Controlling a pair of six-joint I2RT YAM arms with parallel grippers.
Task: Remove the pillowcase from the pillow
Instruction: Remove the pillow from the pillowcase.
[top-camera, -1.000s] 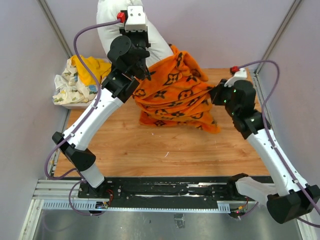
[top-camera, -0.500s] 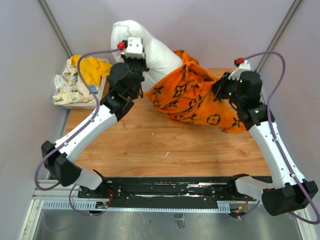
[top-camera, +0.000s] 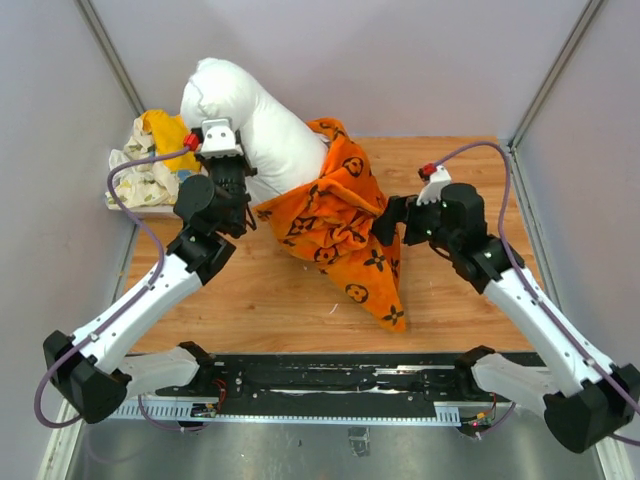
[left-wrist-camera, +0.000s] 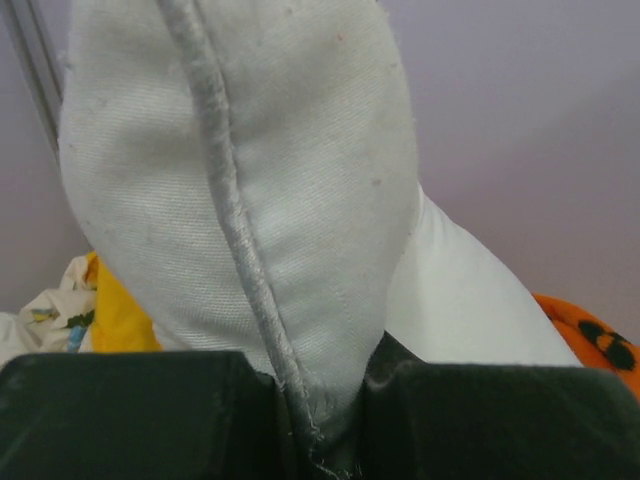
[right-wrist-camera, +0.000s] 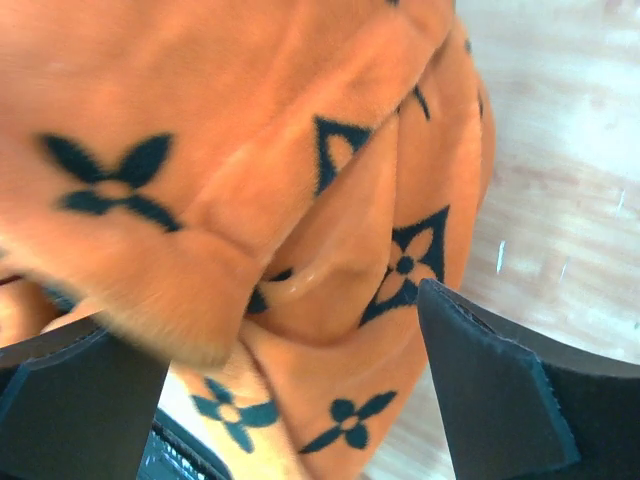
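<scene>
A: Where are we w/ the pillow (top-camera: 250, 115)?
B: Approx. half out, we reckon. Its bare end looks lifted off the table (top-camera: 460, 300), near the yellow cloth (top-camera: 165, 130). The other end sits inside the pillowcase (top-camera: 335, 210), mid-table.
A: Grippers?
B: The left gripper (left-wrist-camera: 320, 425) is clamped on the pillow's piped seam at the bare corner. The wrist view shows the seam pinched btw the jaws. The right gripper (right-wrist-camera: 290, 385) has its jaws spread wide. Orange fabric bunches btw them but nothing is pinched, so we count it as empty.
A: So the step is a fresh grab on the case?
B: We think so. To do it well, we close the R side on fabric only, low near the closed end. We avoid any fold w/ pillow inside, else we drag both. Then we pull the two apart along the pillow's length, L side holding firm, no twisting.
A: Which way does the pillow lie?
B: Long axis runs diagonal, from far-left and high down to centre. The bare end points far-left. The case hangs off it, tail pointing to the near edge, right of centre.
A: Risk?
B: The seam grip is thin, so it may slip if we yank.
</scene>
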